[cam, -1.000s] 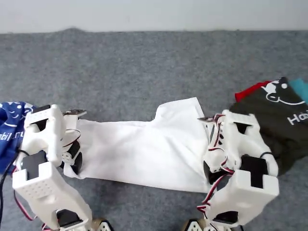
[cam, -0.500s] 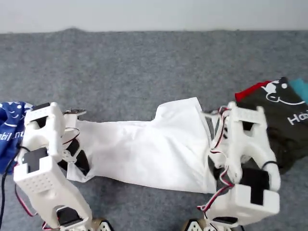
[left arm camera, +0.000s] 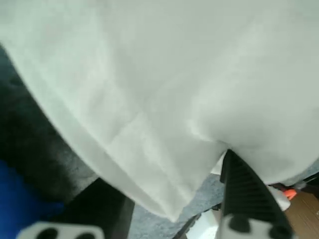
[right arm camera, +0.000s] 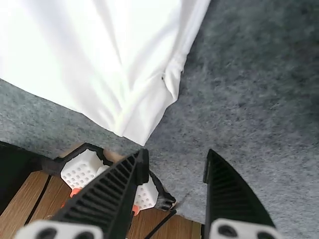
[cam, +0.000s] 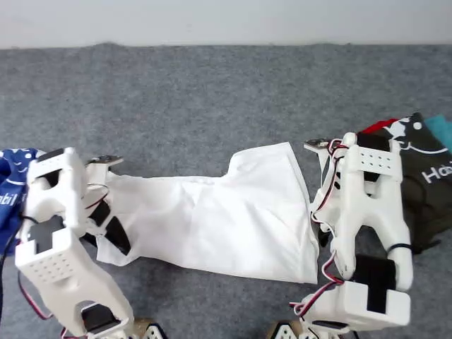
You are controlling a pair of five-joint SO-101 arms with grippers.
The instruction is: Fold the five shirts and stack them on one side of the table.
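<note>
**Operator:** Where did the shirt lie from my grippers?

**Describer:** The white shirt (cam: pixel 212 219) lay flat on the grey table (cam: pixel 212 92), with its long axis running across the table from one arm to the other. Your left gripper (cam: pixel 108 226) sat at the shirt's left end. In the left wrist view, cloth draped right across the camera and bunched at the tip of one black finger (left arm camera: pixel 239 184). The fingers appeared to be open at that edge, though the cloth hid the second finger.

**Operator:** And the right one?

**Describer:** Your right gripper (right arm camera: pixel 177 159) was spread open with nothing in it, only bare grey table between its fingers. It hung just beside the shirt's right edge. The near right corner (right arm camera: pixel 137 134) lay just off the fingertips, toward the middle of the table, and did not touch them.

**Operator:** So which arm was nearer?

**Describer:** The left was already on the cloth. By my judgement, the right needed to shift inward over that corner before closing. A dark shirt (cam: pixel 424 191) lay near it on its outer side, and a blue shirt (cam: pixel 10 176) lay beyond the left arm.
</note>
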